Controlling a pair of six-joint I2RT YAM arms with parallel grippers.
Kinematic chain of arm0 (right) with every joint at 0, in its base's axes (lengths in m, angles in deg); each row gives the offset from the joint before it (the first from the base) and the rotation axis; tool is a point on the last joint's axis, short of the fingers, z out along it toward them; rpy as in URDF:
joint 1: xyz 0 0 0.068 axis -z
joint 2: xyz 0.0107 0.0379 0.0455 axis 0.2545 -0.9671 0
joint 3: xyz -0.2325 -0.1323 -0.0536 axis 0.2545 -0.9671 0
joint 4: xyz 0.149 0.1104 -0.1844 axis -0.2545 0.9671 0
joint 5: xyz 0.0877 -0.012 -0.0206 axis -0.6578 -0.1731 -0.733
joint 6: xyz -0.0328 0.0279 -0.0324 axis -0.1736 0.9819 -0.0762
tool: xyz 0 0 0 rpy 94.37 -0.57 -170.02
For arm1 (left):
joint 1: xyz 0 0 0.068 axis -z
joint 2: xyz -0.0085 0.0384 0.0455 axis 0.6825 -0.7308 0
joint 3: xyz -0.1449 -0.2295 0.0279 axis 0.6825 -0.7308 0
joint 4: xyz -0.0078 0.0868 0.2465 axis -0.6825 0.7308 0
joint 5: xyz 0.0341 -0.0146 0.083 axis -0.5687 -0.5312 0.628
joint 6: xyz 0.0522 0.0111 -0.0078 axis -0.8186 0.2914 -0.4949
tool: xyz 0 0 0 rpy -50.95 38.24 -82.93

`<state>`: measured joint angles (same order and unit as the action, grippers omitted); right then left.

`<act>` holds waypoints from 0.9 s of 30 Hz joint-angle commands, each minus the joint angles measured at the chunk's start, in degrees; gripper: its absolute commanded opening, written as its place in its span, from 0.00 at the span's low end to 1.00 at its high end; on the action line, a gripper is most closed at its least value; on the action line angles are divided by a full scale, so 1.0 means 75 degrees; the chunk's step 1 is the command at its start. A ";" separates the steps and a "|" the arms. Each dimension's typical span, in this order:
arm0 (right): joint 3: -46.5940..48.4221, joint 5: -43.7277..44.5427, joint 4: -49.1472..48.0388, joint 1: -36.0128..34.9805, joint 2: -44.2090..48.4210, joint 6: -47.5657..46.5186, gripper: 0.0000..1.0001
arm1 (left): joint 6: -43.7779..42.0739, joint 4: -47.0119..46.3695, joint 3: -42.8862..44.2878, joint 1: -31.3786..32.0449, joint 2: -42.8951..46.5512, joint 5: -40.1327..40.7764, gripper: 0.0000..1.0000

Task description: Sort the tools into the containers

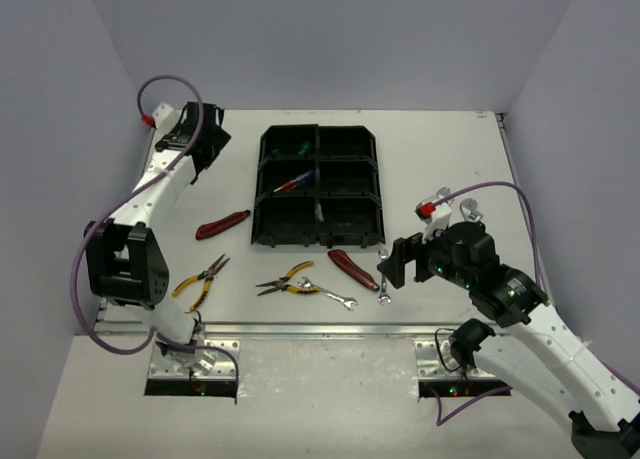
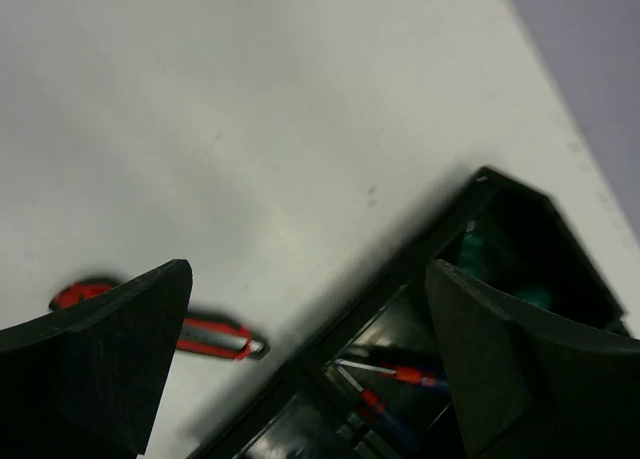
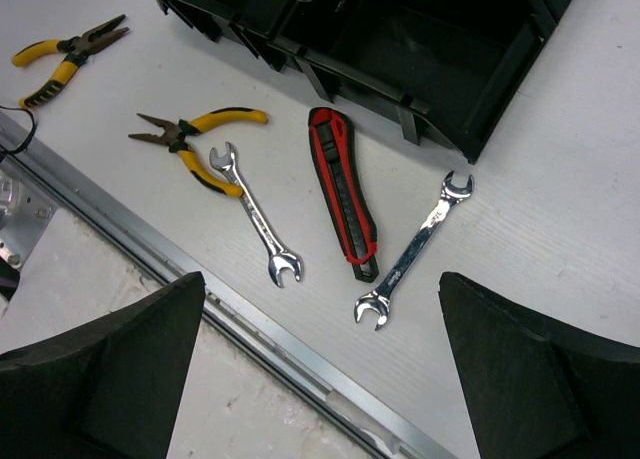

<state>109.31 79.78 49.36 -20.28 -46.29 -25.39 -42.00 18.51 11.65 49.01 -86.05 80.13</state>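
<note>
The left gripper (image 2: 308,271) hangs empty, fingers apart, beside the tray's (image 1: 320,129) far-left corner. The right gripper (image 3: 322,279), also spread and empty, hovers over 2 wrenches (image 3: 257,215), a knife (image 3: 343,192) and yellow pliers (image 3: 195,144) lying on the table (image 3: 560,209) near the tray. Screwdrivers (image 1: 292,184) lie in 1 compartment.

pliers (image 3: 190,139), wrenches (image 3: 258,217), knives (image 3: 345,194) near tray (image 3: 430,109) (screwdrivers (image 1: 292,185) inside)
</note>
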 commanded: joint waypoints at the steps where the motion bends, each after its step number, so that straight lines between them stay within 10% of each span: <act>1: 0.0106 0.0050 -0.0146 -0.0006 0.0030 0.0012 0.99 | 0.3620 0.2932 -0.0292 -0.0046 -0.0694 -0.0603 1.00; 20: 0.0059 -0.0438 -0.0172 -0.0006 0.0027 -0.0106 0.99 | 0.5039 0.2210 -0.1260 -0.0245 -0.2563 -0.1313 0.94; 27: 0.0063 -0.0494 -0.0212 -0.0006 -0.0103 -0.0109 0.99 | 0.5103 0.2155 -0.1278 -0.0365 -0.2814 -0.1208 0.44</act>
<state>109.31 76.86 49.69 -20.28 -46.50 -25.47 -5.46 36.22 2.95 47.55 -104.93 70.98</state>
